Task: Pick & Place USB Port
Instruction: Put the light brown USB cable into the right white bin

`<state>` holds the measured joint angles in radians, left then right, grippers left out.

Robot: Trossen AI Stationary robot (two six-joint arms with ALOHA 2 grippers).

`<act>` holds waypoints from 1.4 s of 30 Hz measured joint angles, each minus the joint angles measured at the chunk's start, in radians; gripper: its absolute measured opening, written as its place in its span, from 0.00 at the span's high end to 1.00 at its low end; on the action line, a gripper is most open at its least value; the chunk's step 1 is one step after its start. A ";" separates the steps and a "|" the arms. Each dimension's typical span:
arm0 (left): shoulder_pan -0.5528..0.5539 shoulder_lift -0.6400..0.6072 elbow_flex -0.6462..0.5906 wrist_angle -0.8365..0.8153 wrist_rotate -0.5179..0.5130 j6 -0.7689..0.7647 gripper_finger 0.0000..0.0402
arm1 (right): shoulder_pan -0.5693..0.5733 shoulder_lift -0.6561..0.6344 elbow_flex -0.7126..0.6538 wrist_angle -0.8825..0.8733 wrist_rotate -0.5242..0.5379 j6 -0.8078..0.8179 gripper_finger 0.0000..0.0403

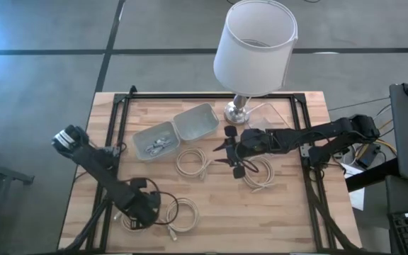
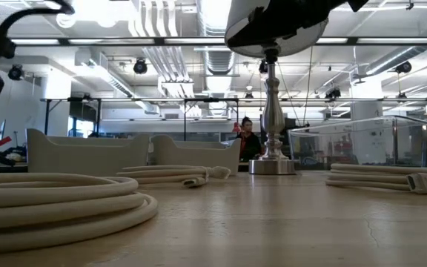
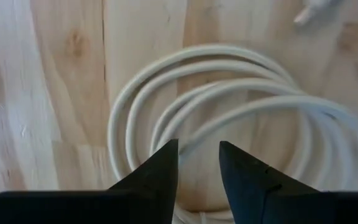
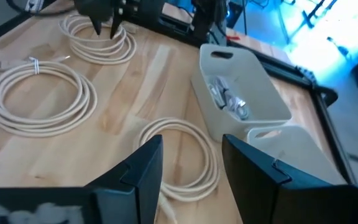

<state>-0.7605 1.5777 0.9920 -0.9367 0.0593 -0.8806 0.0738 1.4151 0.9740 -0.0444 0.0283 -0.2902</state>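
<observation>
Several white coiled USB cables lie flat on the wooden table (image 1: 289, 219). My left gripper (image 1: 142, 210) points straight down over the near-left coil (image 3: 229, 118), open, with the coil's near strands showing between its fingertips (image 3: 197, 152); whether it touches them I cannot tell. The right wrist view shows the same gripper (image 4: 105, 26) over that coil (image 4: 98, 43). My right gripper (image 1: 231, 152) hangs open above the table's middle, between a coil (image 1: 192, 161) and another (image 1: 259, 173), holding nothing (image 4: 191, 162).
Two grey bins (image 1: 154, 139) (image 1: 197, 122) stand at the back; the left one holds small white and grey things. A lamp (image 1: 253, 49) and a clear box (image 1: 271, 117) stand behind my right gripper. Another coil (image 1: 181, 212) lies beside the left gripper.
</observation>
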 joint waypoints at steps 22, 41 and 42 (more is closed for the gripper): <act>0.004 0.097 -0.065 -0.003 -0.277 -0.012 0.70 | -0.001 0.000 0.021 0.005 0.000 -0.106 0.59; 0.005 0.103 -0.077 0.057 -0.344 0.144 0.97 | 0.000 0.000 0.021 0.005 -0.003 -0.056 0.62; 0.005 0.103 -0.074 0.058 -0.364 0.154 0.97 | 0.000 0.000 0.021 0.005 -0.003 -0.049 0.63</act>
<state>-0.7555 1.6807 0.9178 -0.8792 -0.3046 -0.7267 0.0738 1.4151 0.9947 -0.0395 0.0257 -0.3397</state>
